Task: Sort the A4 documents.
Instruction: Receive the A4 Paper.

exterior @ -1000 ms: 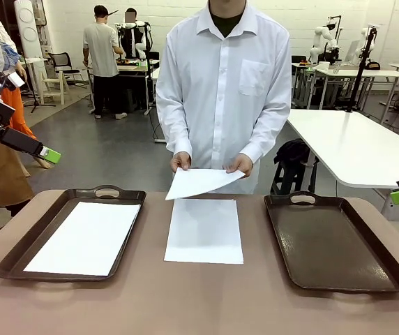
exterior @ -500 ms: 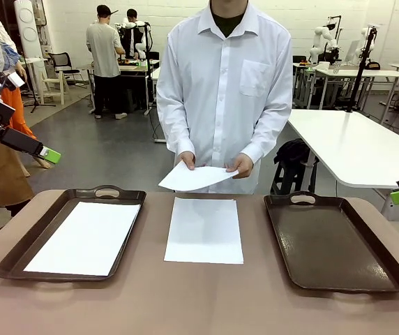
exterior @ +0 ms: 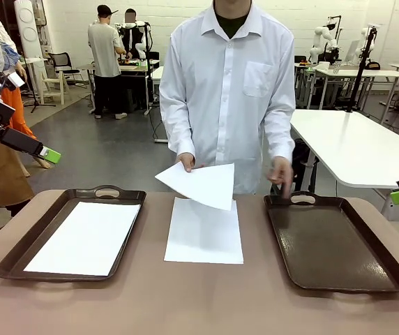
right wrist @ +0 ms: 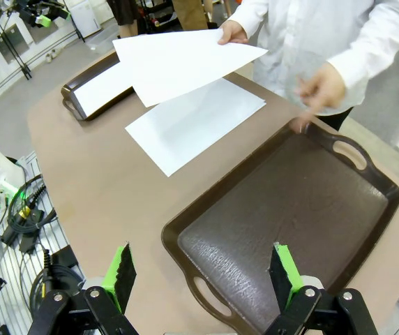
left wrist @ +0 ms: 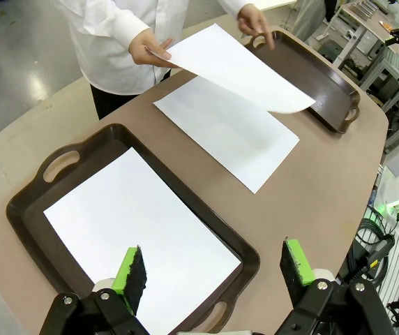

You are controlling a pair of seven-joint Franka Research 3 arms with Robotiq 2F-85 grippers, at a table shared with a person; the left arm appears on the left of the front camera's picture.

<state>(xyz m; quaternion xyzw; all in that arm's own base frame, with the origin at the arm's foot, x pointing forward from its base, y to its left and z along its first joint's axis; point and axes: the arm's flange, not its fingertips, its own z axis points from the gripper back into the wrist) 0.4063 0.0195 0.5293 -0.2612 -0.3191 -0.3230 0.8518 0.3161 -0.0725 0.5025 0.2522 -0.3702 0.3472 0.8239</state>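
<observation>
1. Both tools are released: the left tool [left wrist: 213, 269] and right tool [right wrist: 201, 272] stand w/ jaws wide and nothing btw the pads.
2. We count 3 A4 documents.
   - The tray sheet [left wrist: 130, 223] lies in the left tray [left wrist: 26, 206], right under the left tool.
   - The centre sheet [exterior: 204, 230] lies flat on the table [exterior: 199, 300] btw the 2 trays.
   - The held sheet [exterior: 206, 185] hangs from the person's holding hand [exterior: 185, 162], ahead of both tools, over the centre sheet's far end.
3. Key relation: the centre sheet lies ahead & inward of each tool, its long axis running away from us toward the person. We judge neither tool clearly nearer.
4. The right tray [right wrist: 290, 202] sits bare beneath the right tool. The person's free hand [exterior: 281, 171] is at its far handle, so we reckon the held sheet may go there.
5. The front view leaves contact btw the held sheet & centre sheet unclear. The left wrist view shows the held sheet lifted clear, w/ its shadow on the centre sheet.
</observation>
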